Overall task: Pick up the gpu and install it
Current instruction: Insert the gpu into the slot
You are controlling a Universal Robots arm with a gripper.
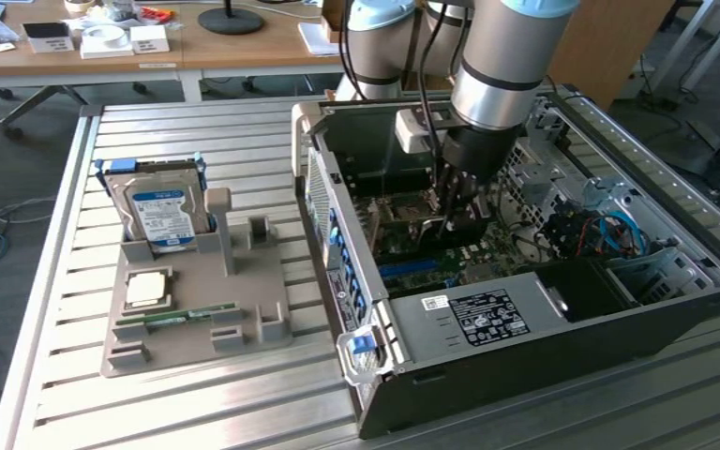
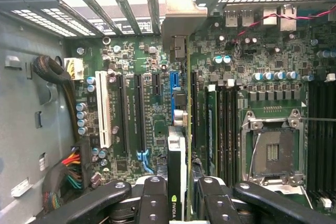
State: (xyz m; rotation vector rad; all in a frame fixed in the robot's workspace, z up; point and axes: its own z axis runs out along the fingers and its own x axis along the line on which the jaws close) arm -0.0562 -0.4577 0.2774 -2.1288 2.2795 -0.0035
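Fingers of the black two-finger pincer (image 2: 181,202) are clenched on the thin dark green-black gpu card (image 2: 176,179), edge-on inside the open black computer case (image 1: 610,339) at the exterior view's centre-right. Its long axis runs parallel to the long black motherboard slots (image 2: 139,114) below.

Upright arm (image 1: 510,56), wrist (image 1: 475,150) straight down, gripper (image 1: 457,217) tight on the gpu (image 2: 177,150).

Arm (image 1: 501,70): silver-grey tubes, pale-blue joint caps (image 1: 546,6), black cables (image 1: 424,66). White box (image 1: 412,131) at the wrist's 9 o'clock, exterior view. Gripper (image 2: 181,182): black linkage fingers (image 2: 152,203), silver screw heads (image 2: 119,185).
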